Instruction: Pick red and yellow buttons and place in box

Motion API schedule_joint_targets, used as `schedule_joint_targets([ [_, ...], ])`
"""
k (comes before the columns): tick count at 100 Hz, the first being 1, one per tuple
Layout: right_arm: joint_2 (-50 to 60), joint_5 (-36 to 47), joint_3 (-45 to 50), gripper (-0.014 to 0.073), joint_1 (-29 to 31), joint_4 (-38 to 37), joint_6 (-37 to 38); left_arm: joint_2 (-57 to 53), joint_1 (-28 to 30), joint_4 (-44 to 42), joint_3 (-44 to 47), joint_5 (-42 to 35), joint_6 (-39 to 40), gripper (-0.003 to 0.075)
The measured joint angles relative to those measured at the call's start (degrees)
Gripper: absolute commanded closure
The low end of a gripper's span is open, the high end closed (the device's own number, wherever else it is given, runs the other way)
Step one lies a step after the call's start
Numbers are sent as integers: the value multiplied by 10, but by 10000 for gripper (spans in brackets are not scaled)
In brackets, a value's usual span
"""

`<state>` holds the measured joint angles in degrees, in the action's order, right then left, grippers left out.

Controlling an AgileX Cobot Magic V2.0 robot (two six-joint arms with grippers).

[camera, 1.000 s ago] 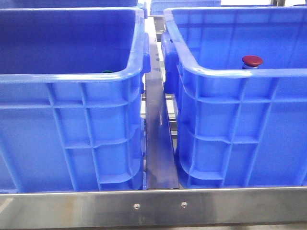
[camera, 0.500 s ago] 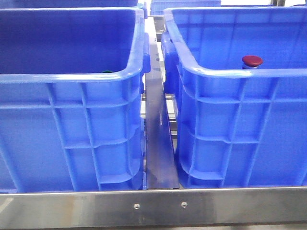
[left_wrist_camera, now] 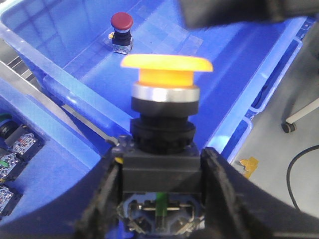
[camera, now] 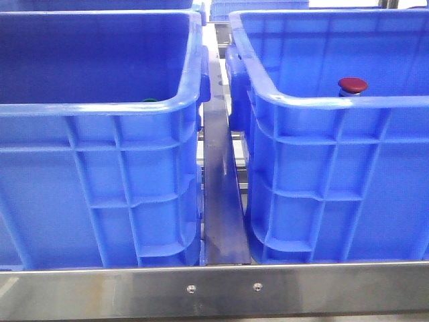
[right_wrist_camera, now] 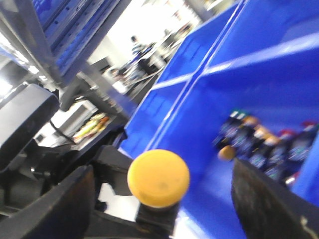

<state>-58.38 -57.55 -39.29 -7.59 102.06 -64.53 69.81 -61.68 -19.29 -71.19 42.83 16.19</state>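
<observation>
Steel rail (camera: 221, 288) runs across the bottom of the front view, two blue crates behind it, and no arm shows there at all. Nearest us in the left wrist view, the left gripper (left_wrist_camera: 159, 199) is clamped on the dark body of the yellow button (left_wrist_camera: 167, 63), cap upward, fingers (left_wrist_camera: 99, 194) pressed to either side, a carrying grip, I'd say. Beyond it, upper left of that frame, the red button (left_wrist_camera: 121, 21) stands upright on the floor of the box (left_wrist_camera: 279, 64). Front view puts the red cap at right, just over the near rim. Right gripper (right_wrist_camera: 164, 199): fingers closed on the body of a button, yellow cap between them.
</observation>
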Motion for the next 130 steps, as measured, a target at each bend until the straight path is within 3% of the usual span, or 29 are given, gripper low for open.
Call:
schedule_joint_targets([
  [31, -87, -23, -51, 30, -73, -4, 13, 0, 0, 0, 0, -1, 0, 739],
  [51, -97, -22, -63, 316, -83, -6, 13, 0, 0, 0, 0, -2, 0, 738],
  [60, -97, -17, -63, 370, -83, -7, 14, -2, -1, 0, 0, -4, 0, 726],
  [72, -97, -17, -63, 369, -83, -7, 14, -2, -1, 0, 0, -4, 0, 591],
  [87, -97, -17, -64, 369, -83, -7, 11, -3, -1, 0, 0, -4, 0, 258],
  [92, -97, -17, -64, 369, -83, -7, 8, -3, -1, 0, 0, -4, 0, 183],
  [101, -97, -11, -64, 369, -83, -8, 0, -3, -1, 0, 0, -4, 0, 130],
  [130, -93, 48, -64, 369, -45, -9, -47, -3, 19, -3, 0, 0, 24, 131],
])
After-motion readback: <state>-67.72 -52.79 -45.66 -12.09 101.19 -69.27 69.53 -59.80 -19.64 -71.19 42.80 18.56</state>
